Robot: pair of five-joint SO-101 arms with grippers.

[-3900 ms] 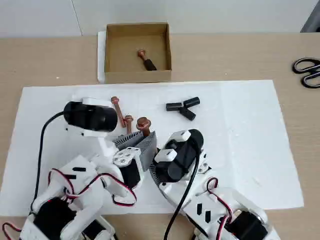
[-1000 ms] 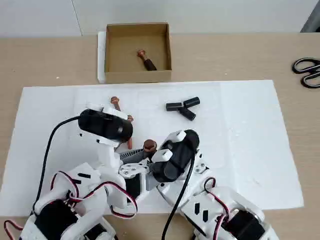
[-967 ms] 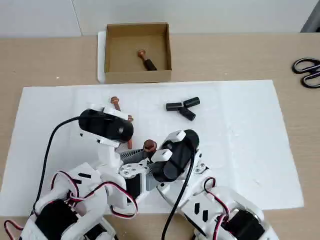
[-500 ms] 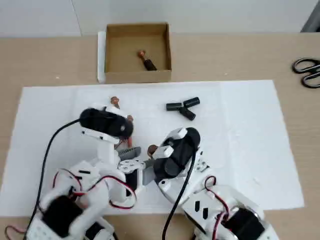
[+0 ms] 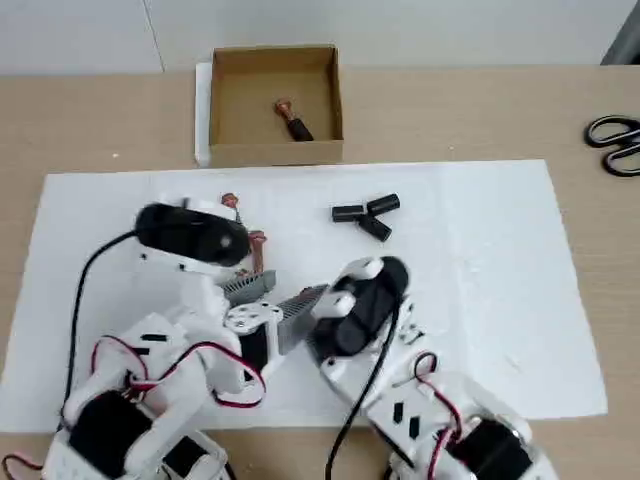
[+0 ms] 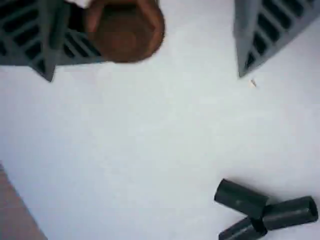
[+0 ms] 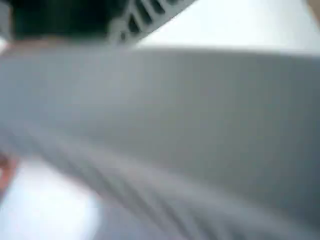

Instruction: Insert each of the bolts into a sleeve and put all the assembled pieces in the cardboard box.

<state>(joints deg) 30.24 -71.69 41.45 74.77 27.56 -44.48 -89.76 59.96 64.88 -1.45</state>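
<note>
The cardboard box (image 5: pixel 224 105) sits near the far edge of the tabletop (image 5: pixel 100 120), with one assembled piece (image 5: pixel 293 120) lying inside it. A white sheet (image 5: pixel 500 300) covers the middle of the tabletop. Three black sleeves (image 5: pixel 365 215) lie touching in a small heap near the sheet's far edge. Two bolts (image 5: pixel 257 243) lie just left of them, partly hidden by the left arm. The left gripper (image 6: pixel 145 74) hangs over the sheet with its fingers (image 6: pixel 270 30) wide apart, and a copper bolt head (image 6: pixel 125 30) shows against one of them. The right gripper (image 5: pixel 300 308) is just beside it; whether it is apart or together cannot be told. Scissors (image 5: pixel 615 140) lie at the right edge
</note>
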